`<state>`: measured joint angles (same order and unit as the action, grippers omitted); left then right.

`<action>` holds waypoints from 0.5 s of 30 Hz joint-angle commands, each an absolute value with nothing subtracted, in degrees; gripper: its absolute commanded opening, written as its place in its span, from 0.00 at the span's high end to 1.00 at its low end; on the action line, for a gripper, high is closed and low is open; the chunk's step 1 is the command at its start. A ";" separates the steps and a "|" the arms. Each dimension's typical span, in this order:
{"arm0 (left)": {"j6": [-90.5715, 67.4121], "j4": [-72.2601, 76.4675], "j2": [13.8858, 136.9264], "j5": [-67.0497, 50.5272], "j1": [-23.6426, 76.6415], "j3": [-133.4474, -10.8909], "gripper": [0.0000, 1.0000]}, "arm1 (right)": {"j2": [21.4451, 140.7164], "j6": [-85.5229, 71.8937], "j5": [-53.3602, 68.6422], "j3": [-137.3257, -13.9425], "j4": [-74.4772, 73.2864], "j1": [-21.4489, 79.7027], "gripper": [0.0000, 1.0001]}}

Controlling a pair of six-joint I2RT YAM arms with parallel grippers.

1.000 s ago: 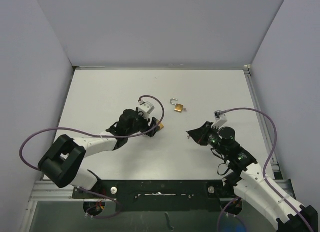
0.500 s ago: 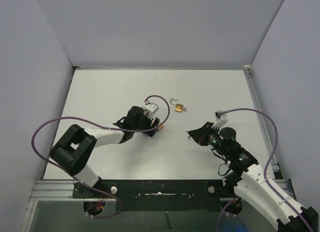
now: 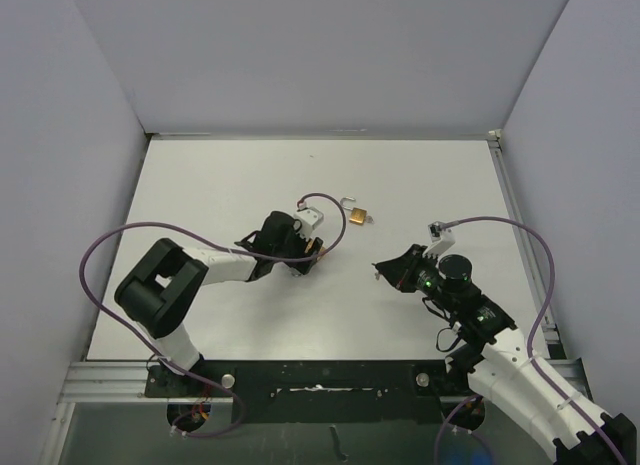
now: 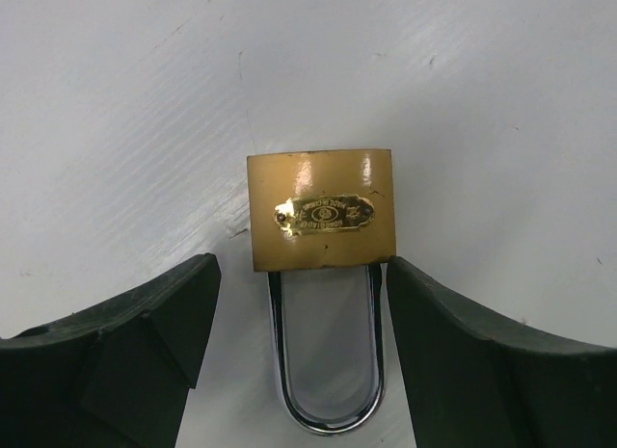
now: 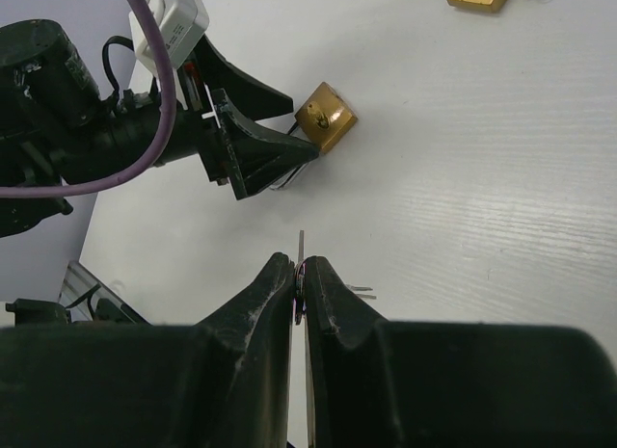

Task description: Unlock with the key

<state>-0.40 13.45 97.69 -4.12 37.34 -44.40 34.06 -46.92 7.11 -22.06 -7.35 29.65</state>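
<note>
Straddling the small brass padlock [image 4: 323, 212], left claw [image 4: 303, 292] gapes empty; rigid, slick, likely dense: clamp its body sides. Right claw [image 5: 299, 273] pinches thin metal key [image 5: 301, 241].

A white table [image 3: 200, 185] stands enclosed by plain grey walls [image 3: 300, 55].

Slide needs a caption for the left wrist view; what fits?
Open left gripper straddles the shackle of a brass padlock lying flat on the white table.

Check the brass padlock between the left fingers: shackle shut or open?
Shut: both legs of the steel shackle run into the brass padlock.
</note>
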 commanded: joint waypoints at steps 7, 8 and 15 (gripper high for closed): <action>1.19 13.73 96.90 -7.31 37.93 -47.31 0.31 | 34.36 -46.50 7.84 -22.87 -3.76 29.31 1.00; 1.19 13.82 96.98 -7.26 38.01 -47.33 0.31 | 34.44 -46.57 7.85 -22.85 -3.58 29.32 1.00; 0.75 14.13 99.49 -7.42 38.19 -47.81 0.31 | 34.99 -46.49 8.27 -22.87 -3.07 29.27 1.00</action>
